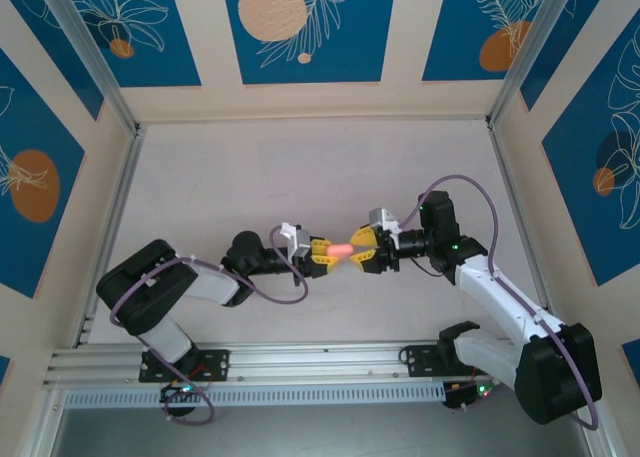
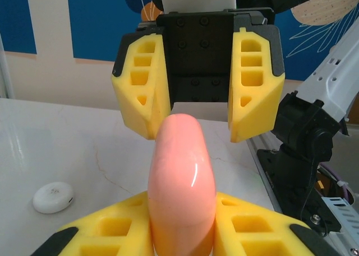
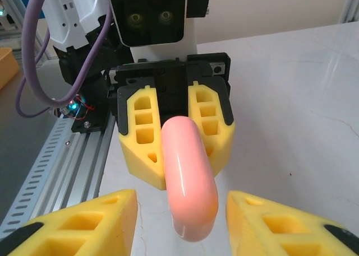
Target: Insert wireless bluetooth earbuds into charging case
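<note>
1. Far left in the top view: the left arm, bent, reaching toward the middle of the pale tabletop (image 1: pixel 300 167).
2. Next, the left tool (image 1: pixel 325 249): narrow, yellow fingers squeezed tight on one end of the charging case (image 1: pixel 340 249).
3. In the middle: the pink case, lying sideways, up off the tabletop, between the two tools.
4. Just to the right: the right tool (image 1: pixel 358 252), nose to nose with the left tool. Wider, with one yellow finger on each side of the free end of the case.
5. Far right: the right arm, white and black, bent back toward the near edge.
6. From the left wrist: the shiny case (image 2: pixel 182 183) pinched between that tool's own fingers (image 2: pixel 112 233). Ahead, the right tool (image 2: pixel 196 134), with a small gap on each side of the pink tip, not touching.
7. Also from the left wrist, low on the left: a flat white round disc (image 2: pixel 53 197) lying on the tabletop (image 2: pixel 84 138), well apart from both tools.
8. From the right wrist: the left tool (image 3: pixel 182 166) hugging the case (image 3: pixel 188 177). Bare space between the pink tip and the near yellow fingers (image 3: pixel 84 222).
</note>
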